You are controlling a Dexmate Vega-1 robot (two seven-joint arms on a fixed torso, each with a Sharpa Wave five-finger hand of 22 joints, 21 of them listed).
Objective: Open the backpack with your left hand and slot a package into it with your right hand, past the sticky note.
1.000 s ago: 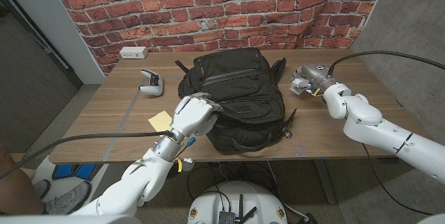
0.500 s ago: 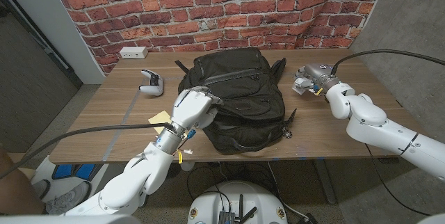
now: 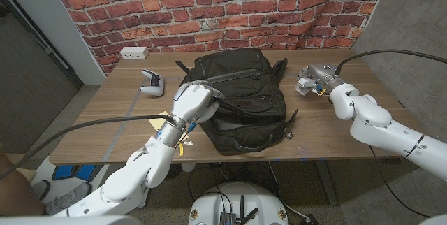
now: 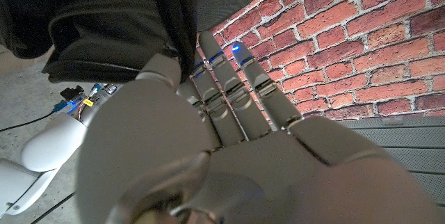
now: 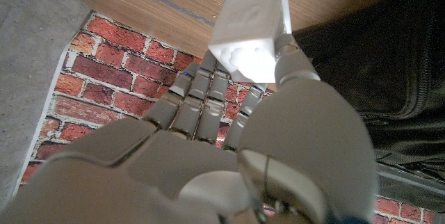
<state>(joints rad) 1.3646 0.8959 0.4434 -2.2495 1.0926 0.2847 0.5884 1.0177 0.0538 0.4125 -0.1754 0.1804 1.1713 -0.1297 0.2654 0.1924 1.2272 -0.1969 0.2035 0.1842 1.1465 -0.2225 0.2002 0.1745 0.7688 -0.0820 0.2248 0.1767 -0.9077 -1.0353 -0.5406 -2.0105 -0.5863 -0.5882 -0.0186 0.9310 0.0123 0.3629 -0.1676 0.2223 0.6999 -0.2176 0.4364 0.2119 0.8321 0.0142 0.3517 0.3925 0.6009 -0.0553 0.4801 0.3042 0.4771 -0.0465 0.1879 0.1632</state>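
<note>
The black backpack (image 3: 241, 103) lies in the middle of the wooden table (image 3: 119, 106). My left hand (image 3: 193, 102) grips its front-left edge and holds the top layer up, so a dark gap shows along the front. The left wrist view has my fingers (image 4: 229, 78) against a fold of the bag's black fabric (image 4: 177, 15). Right of the bag, my right hand (image 3: 318, 78) holds a small white package (image 3: 304, 85) just above the table. That white package (image 5: 252, 26) is pinched at my fingertips, with the backpack (image 5: 389, 78) beside it. A yellow sticky note (image 3: 163, 118) peeks out beside my left wrist.
A white game controller (image 3: 151, 82) lies on the table left of the bag. A white power strip (image 3: 133, 52) sits at the back left, against the brick wall. Bag straps (image 3: 283, 68) trail toward my right hand.
My left hand has moved up and away from the front edge with the bag's top layer, widening the gap. The right hand with the package has barely shifted.
</note>
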